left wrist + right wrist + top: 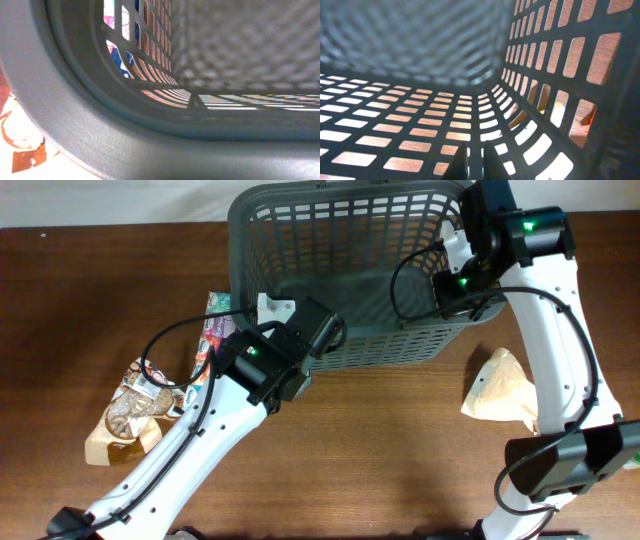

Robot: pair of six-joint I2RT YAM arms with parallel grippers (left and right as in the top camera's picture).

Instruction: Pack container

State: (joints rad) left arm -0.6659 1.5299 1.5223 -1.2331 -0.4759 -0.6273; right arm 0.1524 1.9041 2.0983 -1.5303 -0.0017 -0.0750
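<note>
The container (340, 240) is a large dark grey slotted basket at the far middle of the table. My left gripper (322, 332) is at its front left corner. In the left wrist view the rim (150, 145) fills the bottom and hides the fingers, so the grip appears shut on the rim. My right gripper (452, 283) is at the basket's right wall. In the right wrist view its fingers (475, 161) are closed on a bar of the lattice wall (420, 130). No packet shows inside the basket.
A colourful packet (214, 330) lies just left of the basket. Brown snack packets (130, 415) lie further front left. A beige packet (500, 385) lies on the right, beside the right arm. The table is brown wood (380, 460).
</note>
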